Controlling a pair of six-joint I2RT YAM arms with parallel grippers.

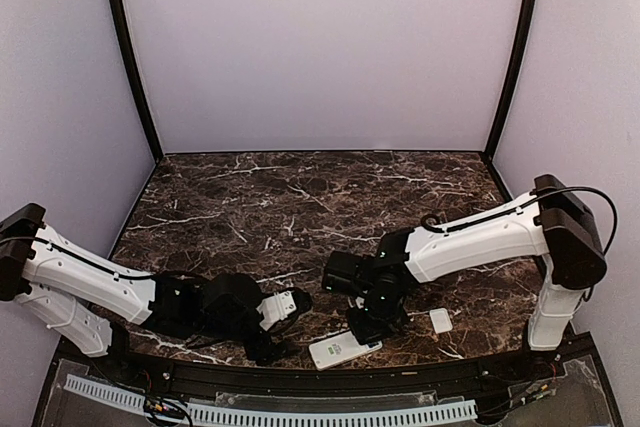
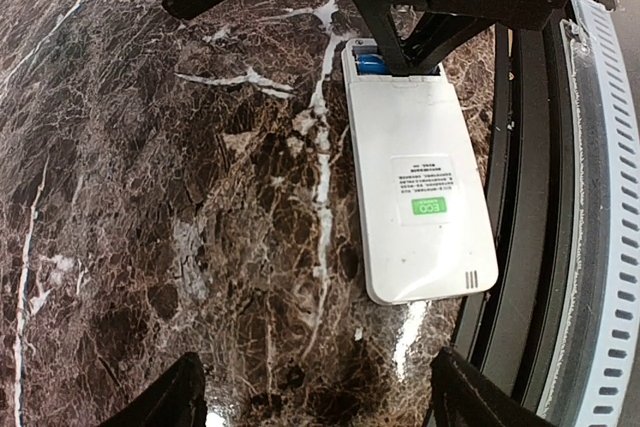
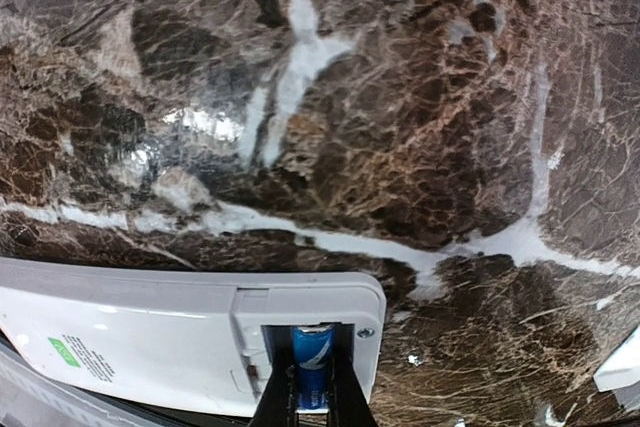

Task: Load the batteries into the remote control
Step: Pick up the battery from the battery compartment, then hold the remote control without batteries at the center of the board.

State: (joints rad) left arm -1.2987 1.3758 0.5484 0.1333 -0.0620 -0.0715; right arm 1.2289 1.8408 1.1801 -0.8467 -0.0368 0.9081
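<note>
In the overhead view my right gripper (image 1: 365, 334) is covering the far end of the remote control (image 1: 340, 351), so its open compartment is barely showing there. From the left wrist, that gripper's black body is masking most of the compartment and leaving only a blue sliver. I am not managing to tell whether one cell or two are lying inside. The right wrist picture's lower edge is lying just below the battery (image 3: 312, 352) pinched between my fingers (image 3: 272, 402), and the remote is running off its left edge. The label (image 2: 422, 187) print is showing too small to read. My left fingers (image 2: 170, 402) are being clipped at the bottom edge.
</note>
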